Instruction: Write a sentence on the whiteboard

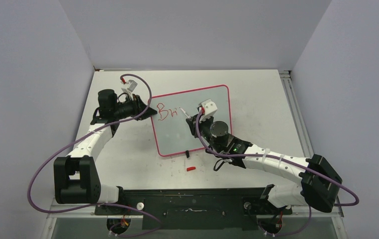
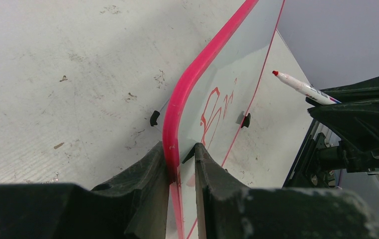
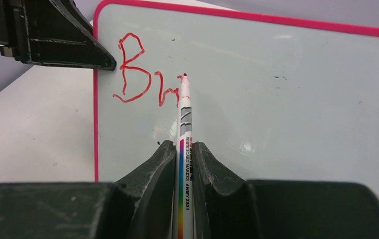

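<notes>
The whiteboard (image 1: pixel 175 133), pink-framed, stands at a slant on the table in the middle of the top view. Red lettering (image 1: pixel 166 110) sits at its upper left: "Br" and a further stroke (image 3: pixel 137 69). My left gripper (image 1: pixel 150 113) is shut on the board's left edge, with the pink frame (image 2: pixel 187 84) pinched between its jaws (image 2: pixel 182 152). My right gripper (image 3: pixel 183 149) is shut on a white marker (image 3: pixel 184 114) over the board. The marker's red tip points at the end of the lettering; I cannot tell if it touches. The left wrist view shows the marker (image 2: pixel 302 88) from the side.
A small red marker cap (image 1: pixel 191 169) lies on the table just in front of the board's near edge. The board's small black feet (image 2: pixel 154 118) rest on the scuffed white tabletop (image 1: pixel 257 99). Grey walls close the table in on three sides.
</notes>
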Robot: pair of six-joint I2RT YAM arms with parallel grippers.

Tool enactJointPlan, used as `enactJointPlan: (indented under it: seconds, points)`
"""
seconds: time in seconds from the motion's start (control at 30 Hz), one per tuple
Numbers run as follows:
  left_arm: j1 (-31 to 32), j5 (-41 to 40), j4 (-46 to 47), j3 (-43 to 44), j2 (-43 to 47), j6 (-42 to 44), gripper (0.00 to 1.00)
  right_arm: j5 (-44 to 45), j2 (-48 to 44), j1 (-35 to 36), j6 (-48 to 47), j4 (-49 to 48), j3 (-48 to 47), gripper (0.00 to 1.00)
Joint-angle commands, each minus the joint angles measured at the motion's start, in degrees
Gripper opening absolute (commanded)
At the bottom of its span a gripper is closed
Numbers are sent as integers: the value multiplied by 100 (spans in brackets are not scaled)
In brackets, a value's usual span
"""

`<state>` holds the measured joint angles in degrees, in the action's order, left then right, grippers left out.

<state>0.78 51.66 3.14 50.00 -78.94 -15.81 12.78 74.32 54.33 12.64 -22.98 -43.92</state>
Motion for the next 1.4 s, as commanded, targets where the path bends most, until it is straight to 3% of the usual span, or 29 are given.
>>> enactJointPlan:
  seconds: [0.0, 1.37]
  points:
    - [57, -55, 36, 182, 159, 175, 15, -283, -223, -66, 43, -129, 91, 5]
    - [59, -61, 1, 186, 185, 210, 15, -4, 672, -170, 14, -481, -260, 5]
